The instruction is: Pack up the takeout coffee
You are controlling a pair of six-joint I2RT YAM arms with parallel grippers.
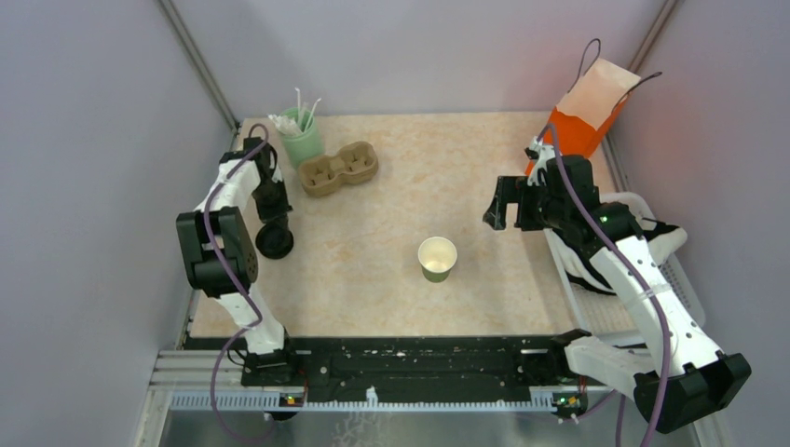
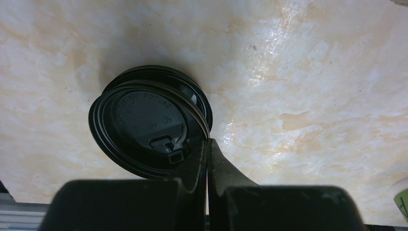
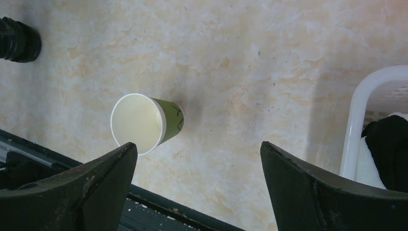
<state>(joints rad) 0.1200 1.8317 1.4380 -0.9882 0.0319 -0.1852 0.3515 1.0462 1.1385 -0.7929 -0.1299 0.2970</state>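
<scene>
The left tool point(image 2: 207, 140) pinched the black lid point(image 2: 139, 125) by its rim; the lidless cup point(image 1: 437, 258) stood right of it, nearer the spread right tool point(image 3: 197, 144).

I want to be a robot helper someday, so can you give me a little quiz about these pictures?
1. True or false: the paper cup has its lid on.
2. Fill in: the right gripper has its jaws ___.
3. What does the left gripper pinch? A: the rim of a black lid. B: the paper cup. C: nothing.
Key: 1 false; 2 open; 3 A.
</scene>
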